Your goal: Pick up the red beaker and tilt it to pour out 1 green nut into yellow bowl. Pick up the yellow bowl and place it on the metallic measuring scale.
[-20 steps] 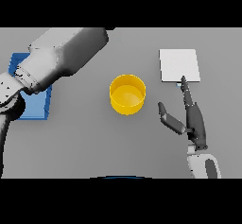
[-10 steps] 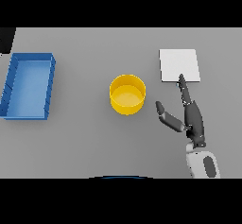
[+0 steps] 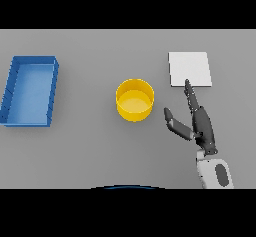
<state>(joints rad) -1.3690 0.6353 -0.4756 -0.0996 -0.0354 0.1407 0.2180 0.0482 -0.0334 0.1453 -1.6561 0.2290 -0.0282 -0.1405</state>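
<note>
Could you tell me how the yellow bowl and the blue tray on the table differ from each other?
The yellow bowl is round, while the blue tray is rectangular. The bowl sits near the table's middle, close to the right robot hand; the tray lies far off at the left side. The bowl is the smaller of the two in outline. Both are open-topped, and nothing shows inside either.

The right hand (image 3: 202, 126) is dark grey with slender fingers, joined to a white forearm bearing a grey oval inset.
</note>
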